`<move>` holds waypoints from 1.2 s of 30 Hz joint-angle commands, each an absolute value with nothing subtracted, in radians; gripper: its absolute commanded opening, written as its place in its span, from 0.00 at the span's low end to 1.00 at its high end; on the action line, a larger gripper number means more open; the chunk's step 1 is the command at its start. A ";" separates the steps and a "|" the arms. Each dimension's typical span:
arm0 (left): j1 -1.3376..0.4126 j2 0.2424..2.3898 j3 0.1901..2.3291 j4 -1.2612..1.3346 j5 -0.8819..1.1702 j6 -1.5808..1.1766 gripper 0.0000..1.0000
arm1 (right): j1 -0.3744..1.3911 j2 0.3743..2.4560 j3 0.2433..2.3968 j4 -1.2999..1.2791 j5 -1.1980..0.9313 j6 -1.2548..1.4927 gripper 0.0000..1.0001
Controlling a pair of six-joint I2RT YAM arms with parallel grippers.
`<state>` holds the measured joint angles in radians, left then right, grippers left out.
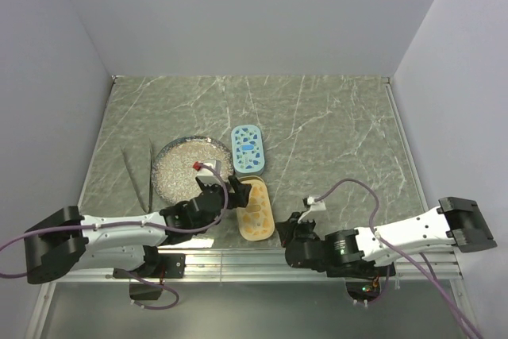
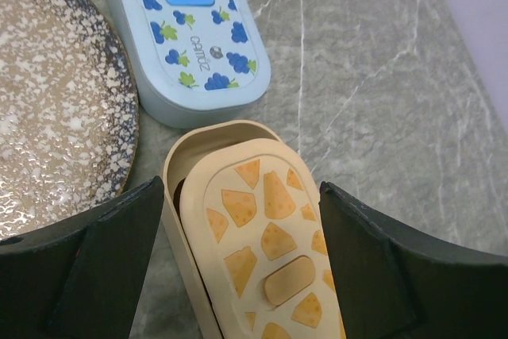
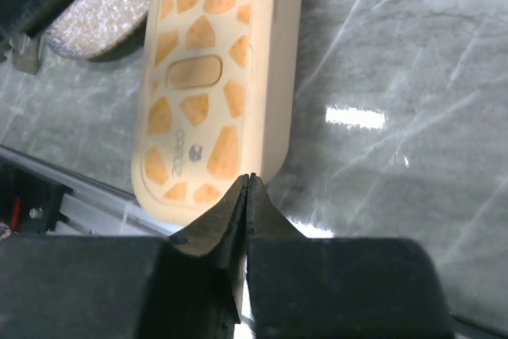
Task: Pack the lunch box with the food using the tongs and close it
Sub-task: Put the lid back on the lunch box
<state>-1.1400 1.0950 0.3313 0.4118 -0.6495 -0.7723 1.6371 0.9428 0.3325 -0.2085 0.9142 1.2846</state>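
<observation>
On the marble counter (image 1: 333, 132) a beige lunch box (image 1: 255, 212) with orange patches is placed close to the near edge, between the two arms. Its lid (image 2: 262, 228) is laid on the tub but is not seated evenly: in the left wrist view a dark gap is seen at the far left corner, between the lid and the tub wall. What is inside the box is hidden by the lid.

The left end effector (image 2: 240, 196) is held with its fingers (image 2: 95, 260) spread wide, one at each side of the far end of the beige lunch box. Whether the fingers press on the walls cannot be told.

The right end effector (image 3: 248, 188) is pressed together, and nothing is pinched between its fingers. Its tip is pointed at the near end of the beige lunch box and is found just to the right of that end. Contact cannot be confirmed.

A blue lunch box (image 1: 248, 148) with its lid on is placed just behind the beige one. A round speckled plate (image 1: 178, 172) is found to the left of both boxes, just beside them. The tongs (image 1: 133, 179) are laid flat on the counter to the left of the plate, apart from both end effectors.
</observation>
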 commanded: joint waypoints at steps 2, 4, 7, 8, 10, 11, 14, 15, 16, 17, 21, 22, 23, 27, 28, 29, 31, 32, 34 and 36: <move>-1.147 1.023 0.328 0.380 -0.704 -0.776 0.85 | 1.733 1.014 0.465 -0.552 1.060 1.466 0.00; -1.146 1.003 0.325 0.362 -0.712 -0.781 0.85 | 1.770 1.078 0.509 -0.656 1.061 1.549 0.00; -1.146 0.980 0.321 0.338 -0.724 -0.785 0.85 | 1.804 1.159 0.552 -0.693 1.054 1.586 0.00; -1.147 0.974 0.321 0.331 -0.726 -0.787 0.86 | 1.805 1.175 0.560 -0.690 1.046 1.586 0.00; -1.146 0.959 0.319 0.321 -0.726 -0.790 0.86 | 1.807 1.196 0.568 -0.658 1.035 1.576 0.00; -1.146 0.953 0.318 0.318 -0.724 -0.790 0.86 | 1.806 1.197 0.565 -0.643 1.028 1.563 0.00; -1.146 0.934 0.307 0.314 -0.724 -0.792 0.86 | 1.805 1.175 0.539 -0.574 1.023 1.523 0.00; -1.146 0.930 0.305 0.314 -0.724 -0.792 0.86 | 1.804 1.169 0.519 -0.551 1.017 1.494 0.00; -1.146 0.922 0.302 0.314 -0.724 -0.793 0.86 | 1.802 1.154 0.508 -0.511 1.017 1.488 0.00; -1.147 0.919 0.301 0.314 -0.723 -0.793 0.86 | 1.798 1.147 0.497 -0.485 1.016 1.479 0.00; -1.146 0.914 0.302 0.310 -0.719 -0.793 0.86 | 1.755 1.123 0.431 -0.327 0.951 1.367 0.00; -1.146 0.916 0.304 0.310 -0.718 -0.793 0.86 | 1.747 1.124 0.428 -0.292 0.943 1.356 0.00; -1.147 0.917 0.304 0.310 -0.716 -0.792 0.86 | 1.744 1.127 0.426 -0.288 0.940 1.347 0.00; -1.146 0.916 0.301 0.322 -0.713 -0.792 0.86 | 1.740 1.150 0.446 -0.292 0.936 1.324 0.00; -1.147 0.919 0.301 0.322 -0.712 -0.792 0.86 | 1.735 1.152 0.443 -0.264 0.925 1.315 0.00; -1.146 0.920 0.301 0.324 -0.710 -0.790 0.86 | 1.727 1.151 0.439 -0.246 0.916 1.290 0.00; -1.147 0.928 0.305 0.321 -0.710 -0.790 0.86 | 1.707 1.150 0.425 -0.189 0.894 1.266 0.00; -1.147 0.930 0.305 0.321 -0.710 -0.790 0.86 | 1.703 1.152 0.419 -0.175 0.888 1.247 0.00; -1.146 0.934 0.307 0.324 -0.709 -0.790 0.86 | 1.686 1.155 0.417 -0.149 0.881 1.232 0.00; -1.146 0.939 0.305 0.327 -0.710 -0.788 0.86 | 1.674 1.163 0.414 -0.124 0.862 1.213 0.00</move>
<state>-1.1416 0.9321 0.3065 0.3080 -0.7052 -0.7811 1.6909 1.1530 0.4263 -0.2039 0.8642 1.2591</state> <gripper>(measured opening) 0.859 0.007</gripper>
